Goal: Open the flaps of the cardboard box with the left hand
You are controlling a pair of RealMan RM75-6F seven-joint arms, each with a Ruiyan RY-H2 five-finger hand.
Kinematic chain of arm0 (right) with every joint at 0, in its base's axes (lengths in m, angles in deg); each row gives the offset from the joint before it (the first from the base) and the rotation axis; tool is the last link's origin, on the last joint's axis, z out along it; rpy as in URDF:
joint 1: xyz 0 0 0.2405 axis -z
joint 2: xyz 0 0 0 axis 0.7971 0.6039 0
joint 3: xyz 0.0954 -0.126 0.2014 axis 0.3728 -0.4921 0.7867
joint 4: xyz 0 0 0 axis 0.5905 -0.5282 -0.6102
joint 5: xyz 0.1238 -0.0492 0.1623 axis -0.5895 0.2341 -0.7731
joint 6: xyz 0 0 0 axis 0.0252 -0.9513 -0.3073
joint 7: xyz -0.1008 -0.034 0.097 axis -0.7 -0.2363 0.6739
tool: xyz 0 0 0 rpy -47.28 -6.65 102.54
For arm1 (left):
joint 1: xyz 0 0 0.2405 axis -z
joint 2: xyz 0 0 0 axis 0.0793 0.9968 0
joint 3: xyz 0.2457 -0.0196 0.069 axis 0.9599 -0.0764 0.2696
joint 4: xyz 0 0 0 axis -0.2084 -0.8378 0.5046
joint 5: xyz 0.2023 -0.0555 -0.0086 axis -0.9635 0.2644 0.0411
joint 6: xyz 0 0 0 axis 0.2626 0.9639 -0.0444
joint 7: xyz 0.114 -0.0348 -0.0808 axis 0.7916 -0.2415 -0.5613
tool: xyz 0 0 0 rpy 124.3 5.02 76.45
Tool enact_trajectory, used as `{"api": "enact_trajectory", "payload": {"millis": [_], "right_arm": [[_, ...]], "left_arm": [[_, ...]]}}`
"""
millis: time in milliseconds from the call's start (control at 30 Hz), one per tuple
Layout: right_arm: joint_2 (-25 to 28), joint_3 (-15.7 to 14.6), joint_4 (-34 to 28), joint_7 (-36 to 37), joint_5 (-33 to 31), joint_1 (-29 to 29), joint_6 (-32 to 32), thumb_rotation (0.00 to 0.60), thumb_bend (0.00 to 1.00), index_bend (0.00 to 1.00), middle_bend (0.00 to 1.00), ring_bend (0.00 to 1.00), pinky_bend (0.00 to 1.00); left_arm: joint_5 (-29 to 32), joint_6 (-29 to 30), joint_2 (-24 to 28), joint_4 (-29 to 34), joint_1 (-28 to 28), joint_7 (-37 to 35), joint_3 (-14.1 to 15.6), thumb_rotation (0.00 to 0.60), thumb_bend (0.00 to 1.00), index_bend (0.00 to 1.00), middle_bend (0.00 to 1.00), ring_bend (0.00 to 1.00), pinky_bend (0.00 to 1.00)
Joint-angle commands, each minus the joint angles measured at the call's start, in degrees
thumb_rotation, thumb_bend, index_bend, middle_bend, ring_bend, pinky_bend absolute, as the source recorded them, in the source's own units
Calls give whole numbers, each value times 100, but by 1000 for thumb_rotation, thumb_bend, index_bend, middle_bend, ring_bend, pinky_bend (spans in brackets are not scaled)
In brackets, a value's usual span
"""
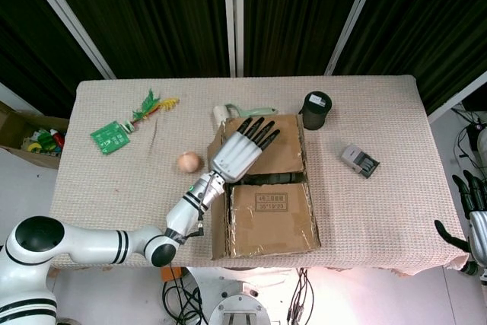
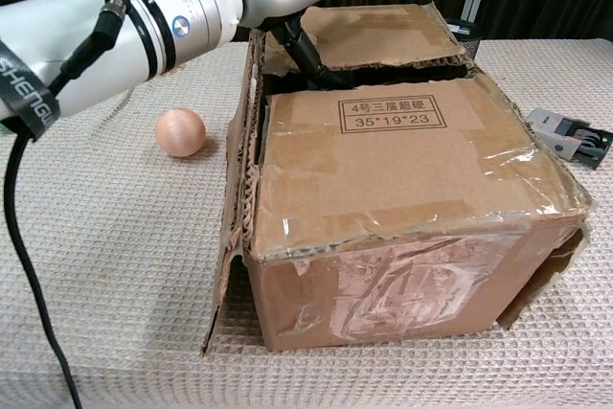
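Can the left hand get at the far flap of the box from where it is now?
Probably yes. The left hand is spread right over the far flap of the cardboard box, with a fingertip reaching into the gap between the flaps; nothing blocks it.

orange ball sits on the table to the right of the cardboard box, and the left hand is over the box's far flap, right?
Not quite: the orange ball sits left of the cardboard box, as the head view shows. The left hand is indeed over the far flap.

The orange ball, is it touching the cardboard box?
Apart. In the chest view, bare tablecloth shows between the ball and the box; the head view shows the same gap.
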Motion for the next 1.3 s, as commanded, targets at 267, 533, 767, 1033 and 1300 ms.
{"api": "enact_trajectory", "payload": {"millis": [267, 533, 767, 1033, 1300], "right_arm": [[-1, -1, -33, -81, 37, -22, -6, 600, 226, 0, 0, 0, 0], [67, 24, -179, -188, 21, 9, 71, 600, 238, 0, 0, 0, 0], [148, 74, -350, -270, -23, 6, 92, 600, 246, 0, 0, 0, 0], [220, 103, -462, -285, -71, 10, 88, 600, 255, 0, 0, 0, 0], [238, 161, -416, -245, -68, -116, -45, 600, 252, 0, 0, 0, 0]], "left_arm": [[-294, 492, 96, -90, 80, 314, -281, 599, 335, 0, 19, 19, 139], [-45, 357, -54, -1245, 536, -22, -1040, 600, 335, 0, 19, 19, 140], [93, 32, -606, -3239, 1261, -614, -1557, 600, 300, 0, 19, 19, 139], [698, -291, -1177, -4817, 1673, -533, -1831, 600, 121, 0, 11, 19, 140], [554, -68, -183, -3093, 617, -1133, -1512, 376, 60, 0, 34, 19, 141]]}}
